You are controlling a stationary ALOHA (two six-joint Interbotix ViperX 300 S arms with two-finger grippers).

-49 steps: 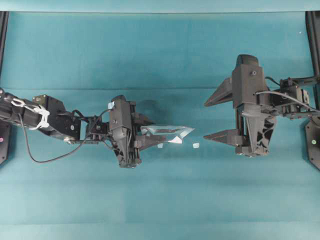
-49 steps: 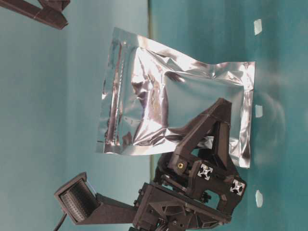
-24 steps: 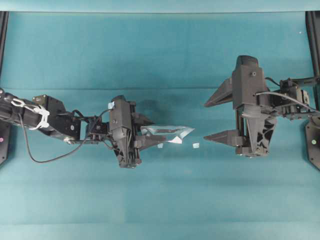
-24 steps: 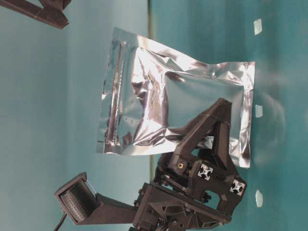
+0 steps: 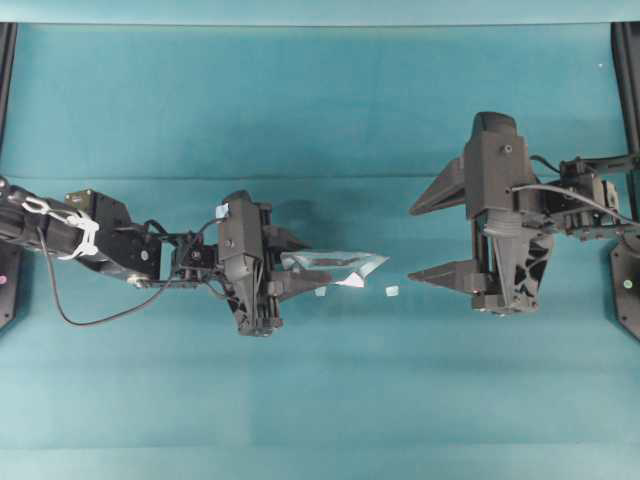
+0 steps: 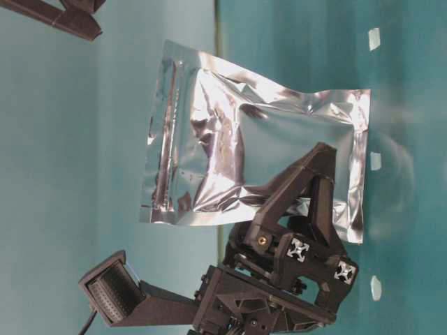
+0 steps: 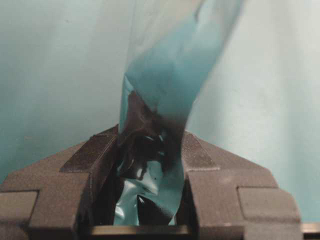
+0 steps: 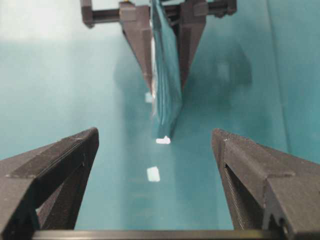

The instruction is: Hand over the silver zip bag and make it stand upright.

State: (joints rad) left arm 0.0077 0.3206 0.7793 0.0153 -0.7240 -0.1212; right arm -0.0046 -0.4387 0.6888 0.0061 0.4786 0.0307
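Note:
The silver zip bag (image 5: pixel 335 265) is a crinkled foil pouch held edge-up above the teal table, pointing right. The table-level view shows its broad face (image 6: pixel 237 146), with the zip strip along one end. My left gripper (image 5: pixel 297 265) is shut on the bag's left end; in the left wrist view the foil (image 7: pixel 165 90) is pinched between both fingers. My right gripper (image 5: pixel 412 243) stands wide open a short way right of the bag's free end, not touching it. In the right wrist view the bag (image 8: pixel 165 85) lies ahead, in line with the gap between the open jaws (image 8: pixel 155 137).
A tiny white scrap (image 5: pixel 392 291) lies on the teal cloth between bag and right gripper, also visible as a white scrap (image 8: pixel 153 174) below the open jaws. More white marks (image 6: pixel 376 161) dot the cloth. Black frame posts (image 5: pixel 628 60) stand at the table's corners.

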